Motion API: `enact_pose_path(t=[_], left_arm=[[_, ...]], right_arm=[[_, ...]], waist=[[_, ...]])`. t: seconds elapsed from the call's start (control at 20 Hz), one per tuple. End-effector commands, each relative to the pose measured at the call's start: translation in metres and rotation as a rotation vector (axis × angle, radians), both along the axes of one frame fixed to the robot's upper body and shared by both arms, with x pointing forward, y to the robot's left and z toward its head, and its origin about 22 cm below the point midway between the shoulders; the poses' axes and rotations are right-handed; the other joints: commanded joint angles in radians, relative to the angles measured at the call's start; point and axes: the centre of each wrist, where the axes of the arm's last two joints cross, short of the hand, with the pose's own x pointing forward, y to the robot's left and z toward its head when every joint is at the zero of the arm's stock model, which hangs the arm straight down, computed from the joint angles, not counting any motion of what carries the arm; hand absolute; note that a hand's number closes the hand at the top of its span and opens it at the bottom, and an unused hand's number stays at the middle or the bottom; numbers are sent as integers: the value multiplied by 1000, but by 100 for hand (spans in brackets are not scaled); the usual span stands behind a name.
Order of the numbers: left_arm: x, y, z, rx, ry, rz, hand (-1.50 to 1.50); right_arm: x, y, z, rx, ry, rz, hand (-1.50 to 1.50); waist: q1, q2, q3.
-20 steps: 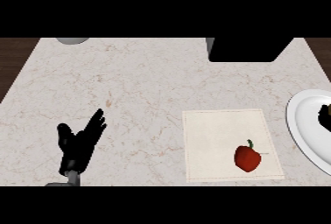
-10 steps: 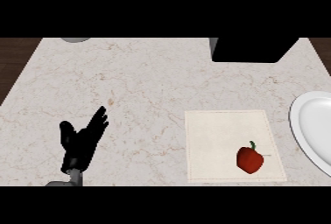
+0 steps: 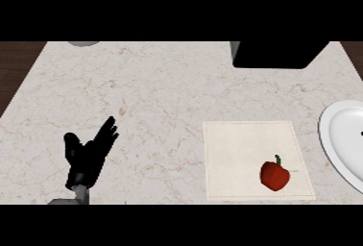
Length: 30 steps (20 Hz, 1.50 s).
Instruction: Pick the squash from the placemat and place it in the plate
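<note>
Red squash [image 3: 275, 175] with green stem lying on the cream placemat [image 3: 248, 144], near its lower right corner, just left of the white plate [image 3: 337, 139]. Well apart across the marble counter [image 3: 163, 96], left robot hand [image 3: 86, 156] resting, fingers spread, holding nothing.

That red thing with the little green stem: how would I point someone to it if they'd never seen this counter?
Start at the pale marble counter and find the cream placemat near its front right, just left of the white plate. The red vegetable lies in the placemat's lower right corner. It is the only red thing there, and nothing else lies on the mat.
</note>
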Motion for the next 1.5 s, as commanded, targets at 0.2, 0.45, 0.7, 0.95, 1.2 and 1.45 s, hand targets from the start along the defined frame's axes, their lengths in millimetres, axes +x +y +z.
enact_pose_path(t=[0.2, 0.45, 0.7, 0.95, 1.2, 1.45], left_arm=[[-7, -7, -20, 9, 6, 17, 0], [-5, 12, -11, -8, 15, 13, 0], [-21, 7, -15, 12, 17, 42, 0], [-12, 14, 4, 13, 12, 15, 0], [-9, 6, -7, 5, 10, 42, 0], [-5, 4, -15, -1, 6, 46, 0]], right_arm=[[-17, -26, 3, 61, -345, -19, -150], [-57, -48, -5, 162, -398, -12, -150], [-96, -60, -11, 267, -391, 113, -150], [-151, -63, -22, 250, -362, 202, -150], [-205, -49, -44, 224, -242, 235, -150], [-218, -35, -21, 225, -196, 242, -150]], waist=[[-16, -1, -2], [-23, -7, -4], [-28, -11, -6], [-36, -14, -7], [-37, -13, -8], [-37, -12, -9]])
